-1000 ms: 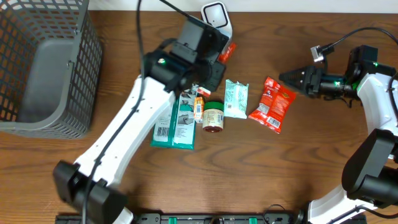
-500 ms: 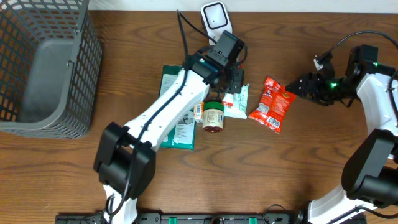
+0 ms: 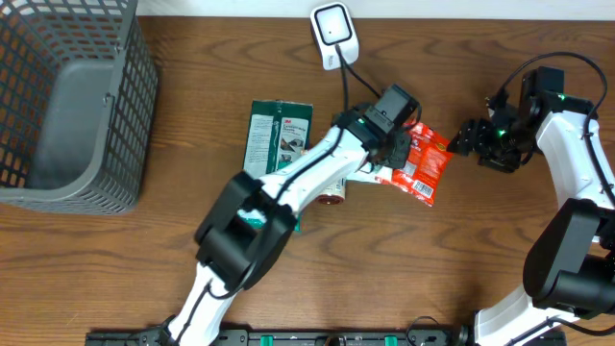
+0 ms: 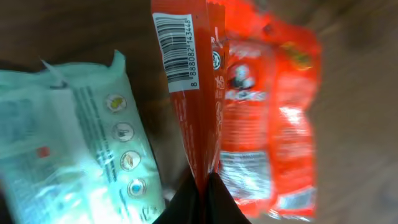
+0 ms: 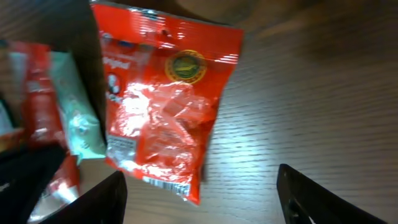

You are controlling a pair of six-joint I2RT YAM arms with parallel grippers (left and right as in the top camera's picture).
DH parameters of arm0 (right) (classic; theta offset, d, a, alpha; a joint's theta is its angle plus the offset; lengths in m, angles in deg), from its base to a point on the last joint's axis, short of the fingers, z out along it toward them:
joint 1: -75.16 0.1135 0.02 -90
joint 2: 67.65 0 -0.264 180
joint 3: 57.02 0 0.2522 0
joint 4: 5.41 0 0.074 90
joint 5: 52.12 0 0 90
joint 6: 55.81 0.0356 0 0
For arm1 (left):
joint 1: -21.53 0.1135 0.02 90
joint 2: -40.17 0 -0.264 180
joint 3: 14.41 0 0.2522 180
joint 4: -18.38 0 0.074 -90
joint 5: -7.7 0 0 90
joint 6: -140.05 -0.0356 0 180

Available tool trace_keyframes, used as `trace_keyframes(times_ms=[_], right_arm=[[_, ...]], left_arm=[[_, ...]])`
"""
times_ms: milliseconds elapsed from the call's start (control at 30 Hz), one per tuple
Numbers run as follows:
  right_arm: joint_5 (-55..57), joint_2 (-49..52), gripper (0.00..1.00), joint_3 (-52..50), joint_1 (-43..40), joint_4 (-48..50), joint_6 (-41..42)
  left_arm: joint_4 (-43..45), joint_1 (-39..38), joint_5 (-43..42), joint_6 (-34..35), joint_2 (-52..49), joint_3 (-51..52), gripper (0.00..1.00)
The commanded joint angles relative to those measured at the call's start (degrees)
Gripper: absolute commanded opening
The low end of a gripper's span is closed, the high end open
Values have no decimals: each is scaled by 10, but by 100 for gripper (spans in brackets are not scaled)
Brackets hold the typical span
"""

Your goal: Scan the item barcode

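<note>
My left gripper [image 4: 204, 182] is shut on the lower edge of a narrow red sachet [image 4: 198, 118]. The sachet stands up in the left wrist view with its white barcode label [image 4: 179, 50] facing the camera. In the overhead view that gripper [image 3: 397, 137] hangs over the left edge of a larger red snack bag [image 3: 426, 165]. The white scanner [image 3: 332, 27] stands at the table's far edge, well to the upper left of it. My right gripper [image 3: 468, 140] is open just right of the snack bag [image 5: 166, 99], its fingers [image 5: 93, 200] spread wide with nothing between them.
A mint-white wipes pack [image 4: 68, 149] lies left of the snack bag, under the left arm. A green 3M pack [image 3: 277, 135] lies further left. The grey wire basket [image 3: 106, 183] fills the far left corner. The left arm's cable [image 3: 346, 77] loops up near the scanner.
My left arm has swung right, from beside the scanner to above the snack bag, carrying the red sachet. My right gripper has edged closer to the bag and turned, its jaws still apart.
</note>
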Motion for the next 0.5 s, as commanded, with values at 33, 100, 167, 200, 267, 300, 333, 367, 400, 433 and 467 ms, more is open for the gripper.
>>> trace_keyframes(times_ms=[33, 100, 167, 200, 267, 300, 333, 367, 400, 433, 467], right_arm=[[24, -13, 74, -5, 2, 2, 12], [24, -13, 75, -5, 2, 4, 12], [24, -13, 76, -5, 2, 6, 12], [24, -13, 76, -5, 2, 7, 12], [24, -13, 78, -5, 2, 8, 12], [24, -13, 79, -5, 2, 8, 12], [24, -13, 80, -5, 2, 8, 12], [24, -13, 80, -5, 2, 8, 12], [24, -13, 81, -5, 2, 8, 11], [24, -13, 82, -5, 2, 8, 11], [24, -13, 82, -5, 2, 8, 11]], left_arm=[[2, -3, 7, -15, -32, 6, 7], [0, -7, 2, -14, -37, 6, 7], [-3, -12, -31, -14, -38, 6, 8], [-3, -15, -50, -14, -38, 6, 7], [-3, -20, -87, -13, -38, 5, 7], [-3, -24, -99, -9, -38, 5, 7], [-5, -26, -103, -4, -38, 5, 7], [-5, -29, -104, -2, -38, 5, 7], [-4, -32, -104, 2, -38, 5, 8], [-2, -33, -104, 1, -38, 5, 7], [0, -33, -98, 1, -38, 5, 8]])
